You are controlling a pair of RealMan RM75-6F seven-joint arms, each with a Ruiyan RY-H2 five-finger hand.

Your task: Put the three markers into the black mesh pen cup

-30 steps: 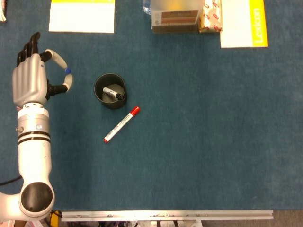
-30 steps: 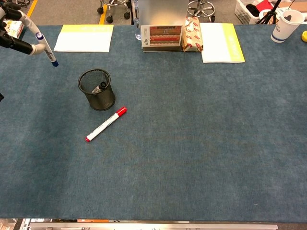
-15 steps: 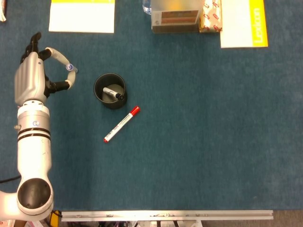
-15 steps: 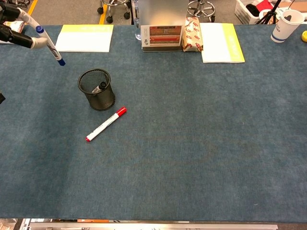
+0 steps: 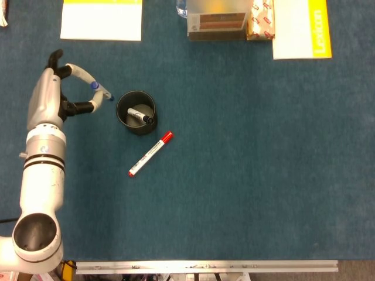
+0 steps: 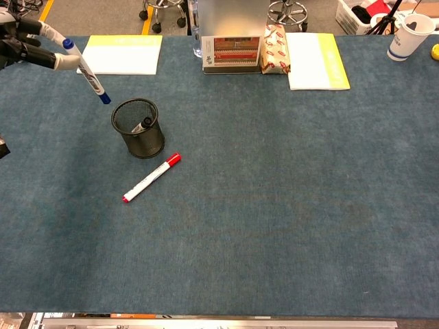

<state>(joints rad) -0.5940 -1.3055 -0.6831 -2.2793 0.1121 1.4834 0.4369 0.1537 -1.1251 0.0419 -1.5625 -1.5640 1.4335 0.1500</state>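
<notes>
The black mesh pen cup (image 5: 136,112) (image 6: 138,127) stands left of centre on the blue table, with a black marker (image 5: 140,116) leaning inside it. A red-capped marker (image 5: 150,154) (image 6: 151,177) lies flat just in front of and right of the cup. My left hand (image 5: 57,96) (image 6: 31,48) hovers left of the cup and pinches a blue marker (image 6: 87,72) (image 5: 101,91), which hangs tip down, its blue end just left of the cup's rim. My right hand shows in neither view.
A yellow-edged white pad (image 6: 121,55) lies at the back left. A box (image 6: 230,49), a snack packet (image 6: 275,40) and a yellow book (image 6: 312,60) line the far edge. A paper cup (image 6: 411,35) stands at the back right.
My left hand has carried the blue marker to the right, from well left of the cup to just beside its rim. The red marker and the cup have not moved.
</notes>
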